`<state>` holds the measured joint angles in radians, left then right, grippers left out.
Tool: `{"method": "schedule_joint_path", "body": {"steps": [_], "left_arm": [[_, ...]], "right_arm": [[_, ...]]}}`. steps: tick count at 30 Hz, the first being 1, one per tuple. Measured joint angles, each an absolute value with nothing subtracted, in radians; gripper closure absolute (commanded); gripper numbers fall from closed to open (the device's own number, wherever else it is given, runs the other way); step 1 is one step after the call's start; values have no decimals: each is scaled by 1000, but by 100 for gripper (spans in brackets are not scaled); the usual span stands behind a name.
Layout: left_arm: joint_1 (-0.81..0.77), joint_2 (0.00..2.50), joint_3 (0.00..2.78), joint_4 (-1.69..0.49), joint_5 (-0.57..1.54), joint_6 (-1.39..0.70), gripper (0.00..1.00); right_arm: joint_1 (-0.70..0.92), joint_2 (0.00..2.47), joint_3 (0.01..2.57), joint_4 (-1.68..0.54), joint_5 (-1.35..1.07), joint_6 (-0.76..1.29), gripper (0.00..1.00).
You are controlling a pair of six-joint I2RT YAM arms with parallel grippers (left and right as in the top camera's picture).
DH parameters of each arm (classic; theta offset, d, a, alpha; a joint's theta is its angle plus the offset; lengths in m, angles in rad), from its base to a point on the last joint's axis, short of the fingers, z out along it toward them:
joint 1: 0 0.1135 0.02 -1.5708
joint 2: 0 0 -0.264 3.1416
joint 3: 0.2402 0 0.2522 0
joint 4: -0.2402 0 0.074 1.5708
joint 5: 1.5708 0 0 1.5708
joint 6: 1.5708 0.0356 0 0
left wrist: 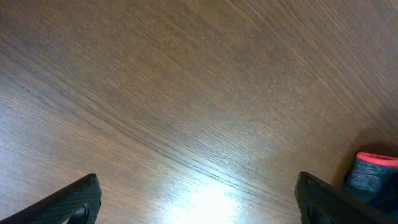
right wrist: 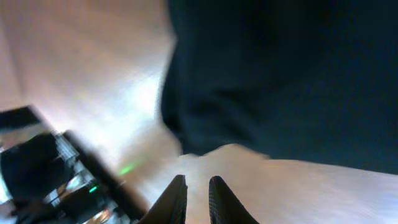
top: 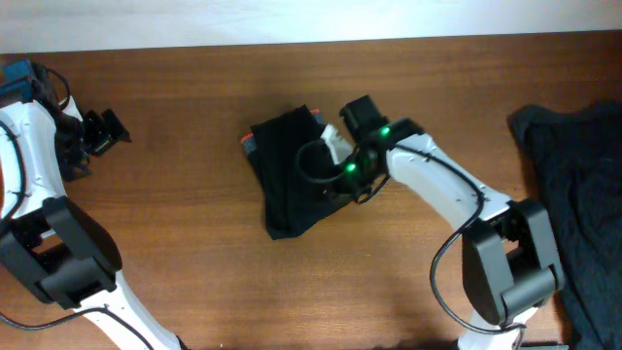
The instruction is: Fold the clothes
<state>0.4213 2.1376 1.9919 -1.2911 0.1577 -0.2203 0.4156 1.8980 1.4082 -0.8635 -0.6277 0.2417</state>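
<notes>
The clothes (top: 287, 180), black trousers, lie folded into a compact bundle at the table's middle, with a bit of the grey, red-edged waistband (top: 250, 146) showing at the left edge. My right gripper (top: 342, 131) hovers at the bundle's right side. In the right wrist view its fingers (right wrist: 176, 199) stand a narrow gap apart over bare wood, nothing between them, and the black fabric (right wrist: 280, 74) fills the space just ahead. My left gripper (top: 102, 131) stays far left, wide open (left wrist: 202, 211) over bare table, with the waistband (left wrist: 373, 168) at the right edge of its view.
A dark rumpled heap of garments (top: 573, 194) covers the table's right end. The table's far edge meets a pale wall (top: 292, 19) along the top. Both arm bases stand at the near edge, left (top: 58, 253) and right (top: 510, 262).
</notes>
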Motion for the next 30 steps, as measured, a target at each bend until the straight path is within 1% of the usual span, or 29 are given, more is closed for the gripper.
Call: {"method": "schedule_joint_path", "body": {"steps": [3,6,9,10,13,15,20,23,25,30], "left_arm": [[421,2138,1992,-1271,150,-220,1],[421,2138,1992,-1144,108,-220,1],[421,2138,1992,-1130,93,-220,1],[421,2138,1992,-1129,89,-220,1],[421,2138,1992,-1119,91,-225,1],[422,2138,1995,-1160,145,-236,1],[410,2138,1993,-1315,368,-237,1],[353,2138,1982,-1407,432,-215,1],[283,2138,1963,-1442,443,-200,1],[54,2138,1899,-1435,441,-180,1]], "right_arm": [[383,1898,1411,-869,-561,223,82],[369,1898,1411,-879,-492,201,82],[369,1898,1411,-889,-461,185,81],[369,1898,1411,-893,-451,174,78],[369,1898,1411,-898,-430,147,76],[369,1898,1411,-898,-413,134,76],[369,1898,1411,-897,-355,121,77],[369,1898,1411,-885,-335,119,76],[369,1898,1411,-875,-319,117,75],[364,1899,1411,-867,-287,110,74]]}}
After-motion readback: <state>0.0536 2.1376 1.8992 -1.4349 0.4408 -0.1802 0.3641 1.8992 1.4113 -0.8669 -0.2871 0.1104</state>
